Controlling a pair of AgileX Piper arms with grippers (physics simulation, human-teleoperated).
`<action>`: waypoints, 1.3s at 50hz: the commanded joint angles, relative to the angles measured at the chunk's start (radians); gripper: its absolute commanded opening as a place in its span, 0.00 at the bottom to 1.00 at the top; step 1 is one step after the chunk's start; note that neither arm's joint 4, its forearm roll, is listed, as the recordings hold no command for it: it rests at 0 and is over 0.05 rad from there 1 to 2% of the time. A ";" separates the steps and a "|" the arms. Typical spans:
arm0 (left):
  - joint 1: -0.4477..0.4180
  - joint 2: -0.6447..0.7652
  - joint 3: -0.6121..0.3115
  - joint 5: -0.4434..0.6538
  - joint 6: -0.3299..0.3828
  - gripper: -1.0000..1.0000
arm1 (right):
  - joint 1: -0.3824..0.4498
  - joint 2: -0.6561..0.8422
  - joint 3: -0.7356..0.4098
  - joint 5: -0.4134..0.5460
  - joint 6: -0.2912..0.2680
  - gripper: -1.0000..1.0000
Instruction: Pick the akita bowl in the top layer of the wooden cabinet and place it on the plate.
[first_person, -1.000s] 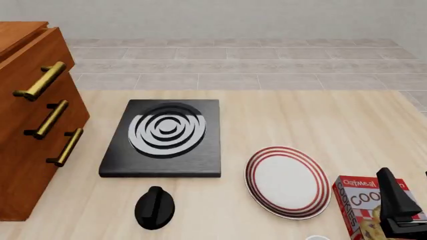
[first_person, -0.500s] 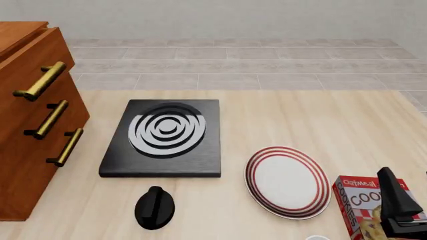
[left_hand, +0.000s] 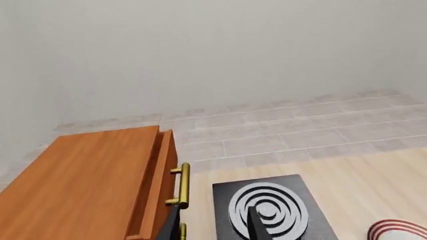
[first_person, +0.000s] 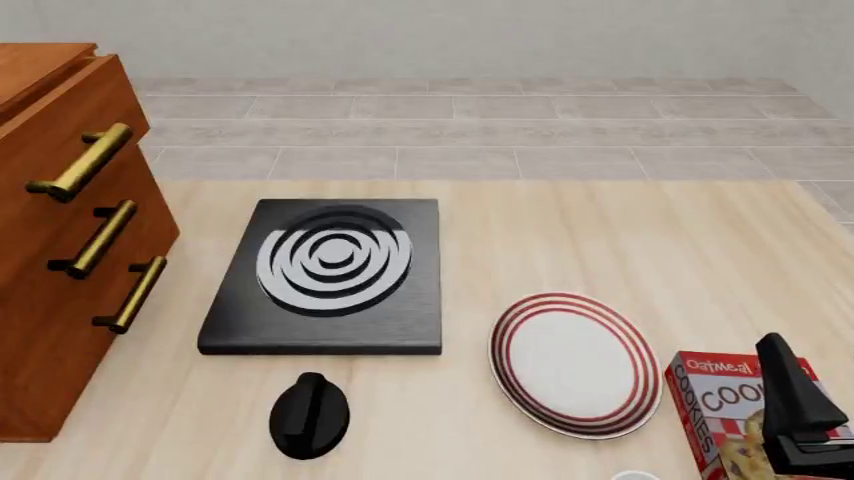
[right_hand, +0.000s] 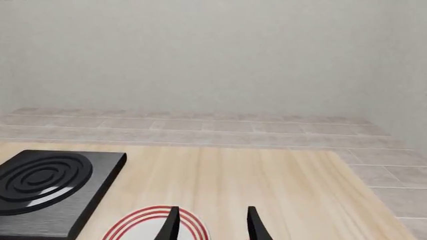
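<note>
From the left wrist, the left gripper (left_hand: 213, 230) shows parted fingertips holding nothing, near the cabinet (left_hand: 87, 185), whose top drawer (left_hand: 155, 182) hides any bowl. In front, the plate (first_person: 574, 362) lies bare between stove (first_person: 327, 275) and cookie box (first_person: 747, 415). From the right wrist, the right gripper (right_hand: 211, 226) gapes empty.

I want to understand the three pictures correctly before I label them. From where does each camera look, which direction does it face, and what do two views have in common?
Front view: fixed above and a little behind the arms, looking forward and down at the table; the right hand shows at the lower right.
Left wrist view: behind the left hand, facing the wooden cabinet, the stove and the back wall; two finger tips show.
Right wrist view: behind the right hand, facing the plate and wall; two spread fingers show.
All three views share the stove and plate.
</note>
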 joint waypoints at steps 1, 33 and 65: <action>0.008 0.096 -0.063 0.051 -0.001 1.00 | 0.002 0.000 0.000 0.000 -0.002 1.00; 0.087 0.210 -0.185 0.208 0.153 1.00 | 0.000 0.000 0.000 -0.012 0.003 1.00; 0.115 0.368 -0.375 0.373 0.178 1.00 | -0.001 0.000 -0.009 -0.017 0.008 1.00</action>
